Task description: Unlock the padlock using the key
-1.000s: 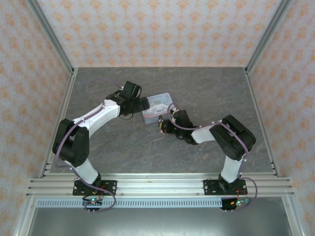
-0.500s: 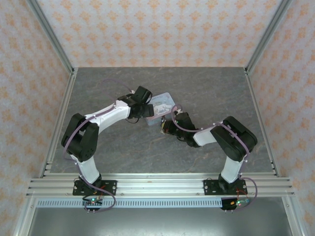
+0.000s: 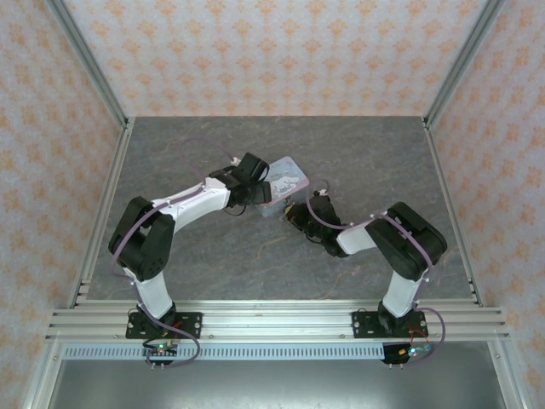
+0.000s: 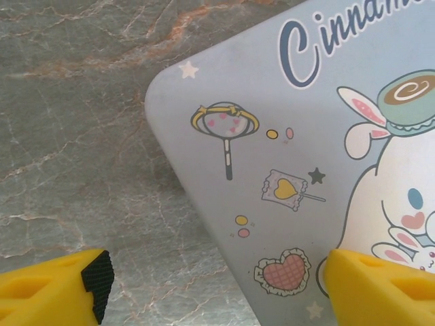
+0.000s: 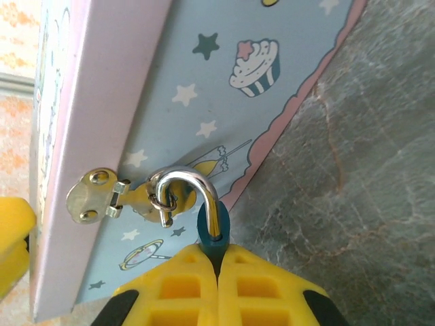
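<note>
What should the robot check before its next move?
1. Right gripper holds the padlock: ok, its fingers are shut on the body.
2. Shackle hooked through the hasp: ok, so the lock is not off yet.
3. Left gripper open: ok, jaws wide apart.
4. Left gripper holding the tin steady: not ok, one finger is over the lid and the other over the table.
5. Key ready: cannot tell.
</note>
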Tool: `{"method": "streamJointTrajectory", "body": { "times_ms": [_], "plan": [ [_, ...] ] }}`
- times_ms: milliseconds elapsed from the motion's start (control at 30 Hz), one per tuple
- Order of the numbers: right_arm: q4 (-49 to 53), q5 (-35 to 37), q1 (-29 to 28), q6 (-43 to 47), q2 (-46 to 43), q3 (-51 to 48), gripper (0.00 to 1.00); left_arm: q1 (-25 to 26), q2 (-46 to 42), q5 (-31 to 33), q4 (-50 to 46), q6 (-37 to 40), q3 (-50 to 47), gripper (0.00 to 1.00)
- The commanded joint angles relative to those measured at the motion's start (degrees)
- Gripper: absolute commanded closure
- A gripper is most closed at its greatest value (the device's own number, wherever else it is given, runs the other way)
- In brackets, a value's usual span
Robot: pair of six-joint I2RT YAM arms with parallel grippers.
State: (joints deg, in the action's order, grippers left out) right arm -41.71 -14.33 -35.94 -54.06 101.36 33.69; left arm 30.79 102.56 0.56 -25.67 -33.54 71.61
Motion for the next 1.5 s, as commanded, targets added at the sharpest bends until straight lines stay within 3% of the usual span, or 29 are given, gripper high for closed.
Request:
{"method": "streamJointTrajectory", "body": {
  "times_ms": [0,133,400,700,733,800,900,1033,1133,1200,1300,1400,1467],
  "plan": [
    [-1.88,3.78,1.57,-2.81,-0.84,1.29,1.0,0.26,4.17,1.56,-5.81,0.56,-2.91,0.2],
    [1.14,2.32,4.1,-0.41,-0.58,3.49,1.0,0.23,5.09,0.71,-5.8,0.78,-2.82,0.21],
    [11.78,-8.44,12.18,6.08,0.74,12.56,1.0,0.26,5.96,-0.12,-6.33,1.16,-2.5,0.22],
    [9.87,-5.69,12.3,4.06,-10.79,-5.88,0.98,0.26,-1.84,-1.9,-6.79,0.91,-0.52,0.11],
    [10.07,-5.51,12.41,3.97,-11.9,-7.37,0.87,0.24,-2.91,-1.88,-7.17,0.74,0.01,0.09],
    [12.04,-5.49,12.73,4.18,-15.73,-9.29,0.48,0.08,-6.05,-1.12,-8.12,0.78,0.82,0.02],
    [20.89,-3.87,13.59,5.71,-25.39,-10.06,0.02,-0.93,-11.35,2.27,-10.69,1.34,1.91,0.0],
    [41.91,2.33,15.86,12.5,-41.59,-5.04,0.01,-5.21,-19.36,8.83,-13.59,1.97,1.01,0.0],
    [57.74,16.24,17.93,21.07,-49.03,2.24,0.01,-8.29,-26.14,20.02,-12.16,4.48,-2.1,0.0],
    [62.01,31.3,18.9,27.66,-50.03,5.51,0.01,-8.72,-31.88,29.78,-3.55,9.9,-8.66,0.0],
    [47.88,43.91,20.16,46.08,-48.44,1.37,0.01,-10.4,-37.48,37.65,12.97,18.97,-19.47,0.0],
    [32.65,45.08,23.34,52.01,-42.57,-3.43,0.01,-14.88,-38.9,35.75,21.96,24.17,-26.39,0.0],
    [19.41,41.97,25.28,52.7,-37.5,-8.04,0.01,-18.49,-38.69,32.53,28.33,24.75,-31.13,0.0]
  ]
}}
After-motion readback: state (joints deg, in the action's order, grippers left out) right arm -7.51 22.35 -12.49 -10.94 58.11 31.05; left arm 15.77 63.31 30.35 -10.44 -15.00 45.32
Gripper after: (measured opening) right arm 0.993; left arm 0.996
